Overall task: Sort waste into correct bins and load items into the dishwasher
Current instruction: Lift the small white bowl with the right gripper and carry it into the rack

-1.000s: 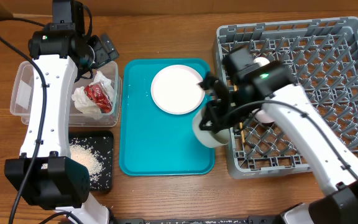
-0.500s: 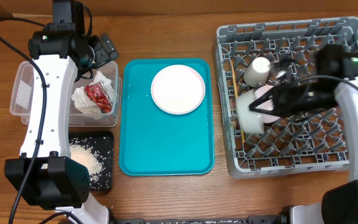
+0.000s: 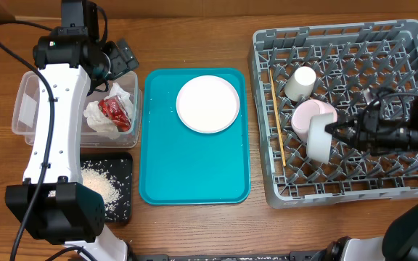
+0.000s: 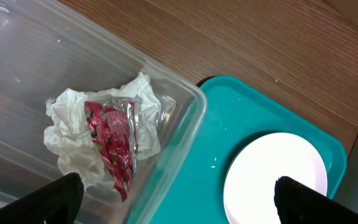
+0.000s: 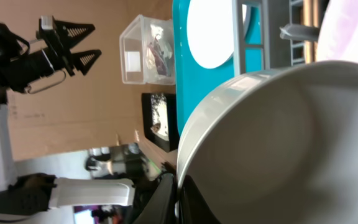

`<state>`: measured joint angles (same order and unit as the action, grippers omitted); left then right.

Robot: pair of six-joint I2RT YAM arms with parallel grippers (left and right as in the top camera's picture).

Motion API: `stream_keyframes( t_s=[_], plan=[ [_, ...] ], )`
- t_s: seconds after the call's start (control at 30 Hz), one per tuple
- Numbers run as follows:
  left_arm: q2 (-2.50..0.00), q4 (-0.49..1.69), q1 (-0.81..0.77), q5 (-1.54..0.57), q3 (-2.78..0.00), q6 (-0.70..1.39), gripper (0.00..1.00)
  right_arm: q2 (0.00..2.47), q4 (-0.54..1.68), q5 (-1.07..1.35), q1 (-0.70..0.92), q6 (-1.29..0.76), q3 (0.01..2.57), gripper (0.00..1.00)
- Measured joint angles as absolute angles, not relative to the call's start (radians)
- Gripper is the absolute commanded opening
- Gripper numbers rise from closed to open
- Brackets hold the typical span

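The right pincer is clamped on the rim of the bowl, which is tipped sideways over the grey dish rack. Stiff, glazed, probably slippery and breakable, it suits a rim hold. The left pincer gapes wide.

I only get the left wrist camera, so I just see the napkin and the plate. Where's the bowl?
Observer: The right claw holds the bowl by its rim, tipped on its side at the grey rack.
Operator: Is the cup in there too?
Observer: Yes, the cup lies in the rack, not touching the bowl.
Operator: And the chopsticks?
Observer: The chopsticks lie along the rack's left edge.
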<state>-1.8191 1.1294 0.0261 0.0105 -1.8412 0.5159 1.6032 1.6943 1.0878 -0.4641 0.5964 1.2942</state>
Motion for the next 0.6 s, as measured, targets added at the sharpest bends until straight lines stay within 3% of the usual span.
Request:
stream_keyframes(
  t_s=[0.6],
  plan=[
    [-1.819, 1.129, 0.026, 0.010, -1.841, 0.516, 1.00, 1.600, 1.699, 1.164, -0.471, 0.741, 1.070, 0.04]
  ],
)
